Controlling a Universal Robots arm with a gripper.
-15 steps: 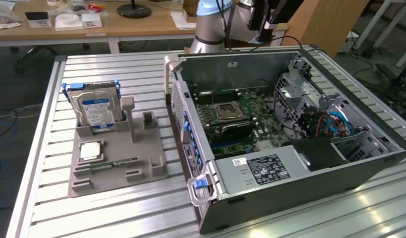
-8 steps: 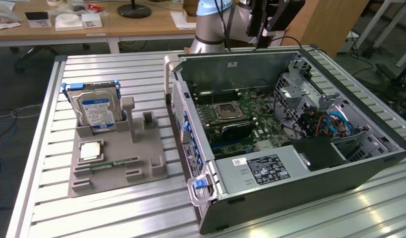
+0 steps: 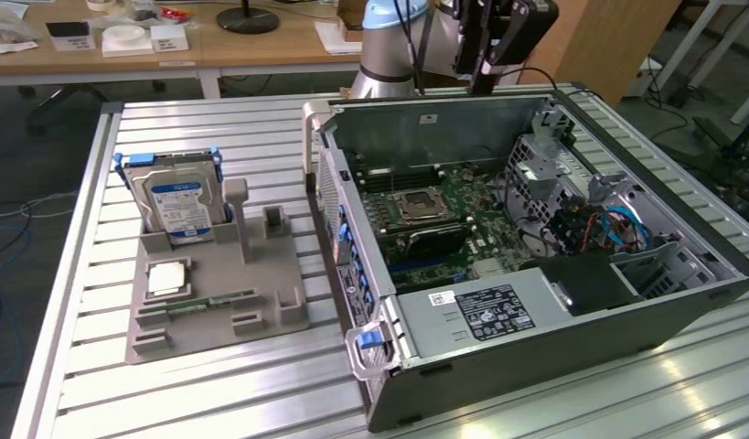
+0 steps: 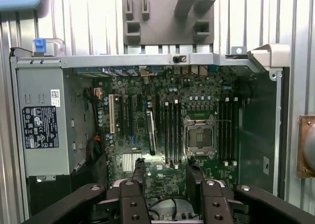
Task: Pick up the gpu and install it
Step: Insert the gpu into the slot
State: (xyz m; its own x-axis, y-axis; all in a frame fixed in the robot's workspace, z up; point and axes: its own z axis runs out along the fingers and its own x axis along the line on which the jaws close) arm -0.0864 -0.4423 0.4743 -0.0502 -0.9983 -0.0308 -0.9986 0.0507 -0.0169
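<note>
Exterior view: the gpu (image 3: 423, 242) stands on edge in a motherboard slot inside the open computer case (image 3: 667, 274), on the tabletop (image 3: 216, 384).
Wrist view: the hand (image 4: 167, 180) is part open and empty above the board, with the gpu (image 4: 151, 131) just ahead of it.
Doing it well: the card looks seated, so keep the fingers (image 4: 139, 175) clear of its top edge.

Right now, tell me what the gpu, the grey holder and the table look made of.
The gpu: matte black circuit board, probably laminate. The grey holder: dull, uniform grey, likely moulded or printed plastic. The table: ribbed silvery metal with glare, probably aluminium.
</note>
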